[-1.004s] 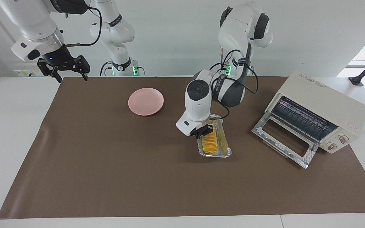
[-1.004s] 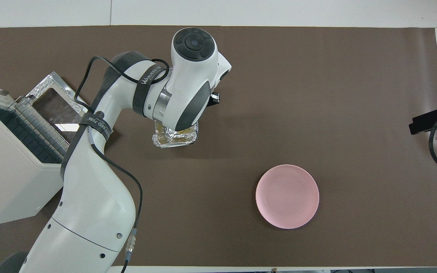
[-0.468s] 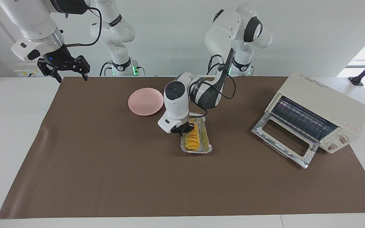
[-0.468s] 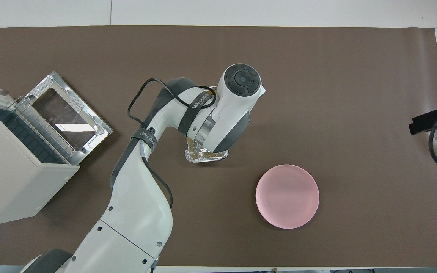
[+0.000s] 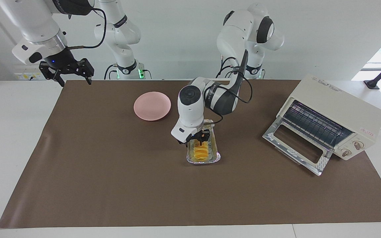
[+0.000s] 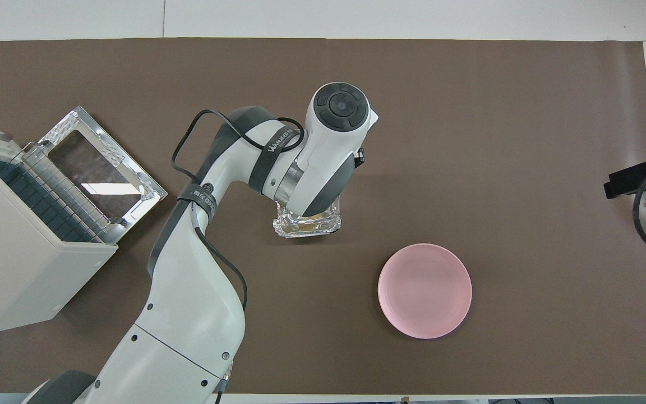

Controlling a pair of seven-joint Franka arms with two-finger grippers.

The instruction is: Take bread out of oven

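The brown rectangular table mat (image 5: 111,185) carried everything. Largest on it was the boxy cream-white countertop toaster oven (image 5: 337,109), at about three o'clock in the facing view at the left arm's end, its glass drop-down door (image 5: 296,145) lying open and flat and its wire rack (image 5: 313,124) bare, which suggests the unloading was essentially done.

The white left arm reached out over the middle of the mat, bent downward so that the left gripper (image 5: 197,138) hung over the crinkled silver foil tray (image 5: 216,155). Its fingers stood apart, straddling the tray's side rim without visibly clamping it; I judge it had just let go after setting the tray down.

The round pale-pink plate (image 5: 152,105) sat at about ten o'clock from the tray, nearer the robots, probably as the loaf's landing spot.

The small golden-yellow ridged bread (image 5: 201,152) lay inside the foil tray on the mat, well apart from the oven.

The right gripper (image 5: 67,74), fingers spread and empty, waited in the air at about ten o'clock, over the mat's corner at the right arm's end.
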